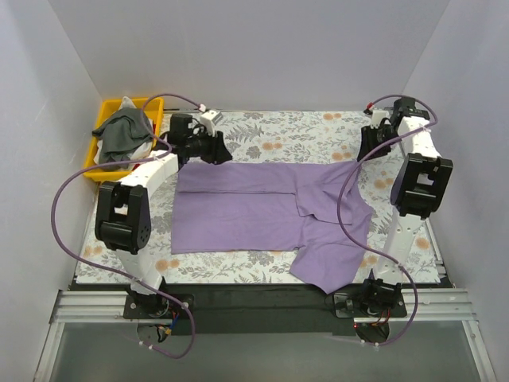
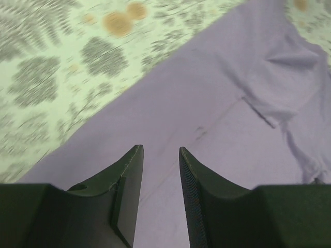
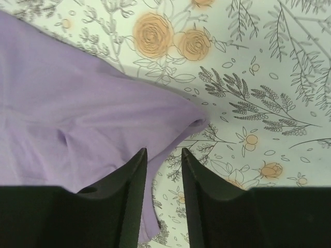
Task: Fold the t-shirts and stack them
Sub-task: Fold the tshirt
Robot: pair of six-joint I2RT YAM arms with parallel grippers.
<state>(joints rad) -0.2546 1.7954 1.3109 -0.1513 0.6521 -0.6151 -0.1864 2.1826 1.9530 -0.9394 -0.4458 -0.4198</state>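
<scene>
The lilac t-shirt [image 1: 254, 215] is laid flat at the centre of the flowered tablecloth [image 1: 270, 127]. It is partly folded lengthwise, w/ a rumpled part reaching the near right edge. The dark grey-green t-shirt [image 1: 125, 134] is bunched in the yellow tray [image 1: 106, 115], far left corner. The left gripper [image 2: 161, 155] is seen slightly open over the lilac cloth, nothing gripped. The right gripper [image 3: 164, 155], likewise slightly open and empty, is over the shirt's far right corner.

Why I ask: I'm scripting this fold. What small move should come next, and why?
Probably lower the right gripper onto the far right corner of the lilac t-shirt and close it there: both it and the left gripper stand open, holding nothing, while the near flap lies crooked, unfolded.
</scene>
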